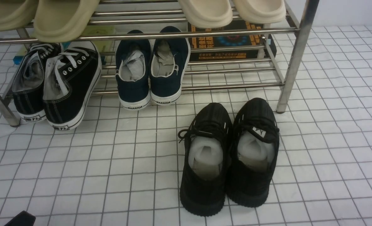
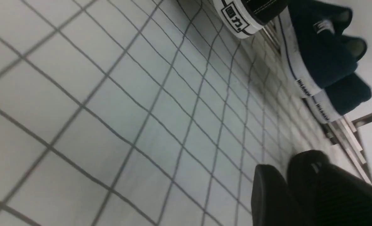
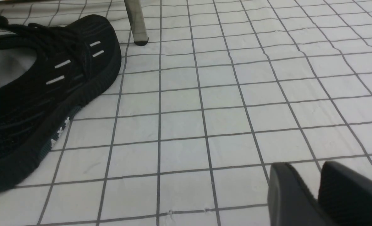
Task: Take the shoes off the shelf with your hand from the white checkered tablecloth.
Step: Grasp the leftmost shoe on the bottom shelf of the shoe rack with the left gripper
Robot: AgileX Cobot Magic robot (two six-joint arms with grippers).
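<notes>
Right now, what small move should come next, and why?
Probably ease the left gripper forward toward the shoes: they rest heels-out on the shelf at the robot's left, and that gripper hangs low over the tablecloth, apart from them.

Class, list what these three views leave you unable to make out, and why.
Shoes: toes partly hidden by the shelf bar and beige slippers, front view.
Left hand: blurred and cut by the frame edge, left wrist view; open or shut unclear.
Box print: too small, crossed by bars, front view.
Right hand: only fingertips in frame, right wrist view.
</notes>
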